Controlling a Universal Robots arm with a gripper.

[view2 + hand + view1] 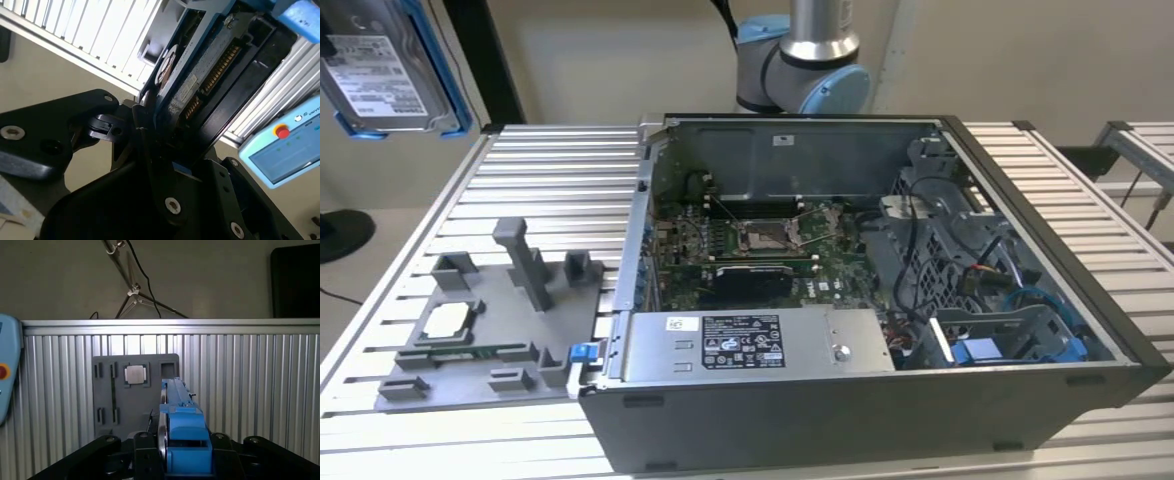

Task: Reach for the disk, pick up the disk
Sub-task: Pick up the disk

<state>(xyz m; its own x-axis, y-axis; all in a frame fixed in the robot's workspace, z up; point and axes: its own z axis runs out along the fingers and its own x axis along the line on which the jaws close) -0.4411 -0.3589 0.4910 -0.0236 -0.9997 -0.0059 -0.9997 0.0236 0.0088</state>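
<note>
Clamping edge-on between two black fingers, the claw (181,460) is grasping the disk (182,427) in the first wrist view, with its jaws closed in against the blue bracket on either side. In the second wrist view the same disk (200,75) is running up out of the black linkage, showing its underside and a row of connector pins. In the exterior view the disk (380,70) is hanging high at the exterior view's left, label facing outward, well above the ribbed desk (547,160) and touching nothing on it.

One disk is showing. One grey fixture plate (480,330) is lying on the desk, carrying one small silver square chip (450,320). One open computer case (854,420) is sitting beside the plate, towards the exterior view's right. One robot arm (807,55) is rising behind the case. One light-blue control pendant (285,150) with a red button is lying on the desk.
</note>
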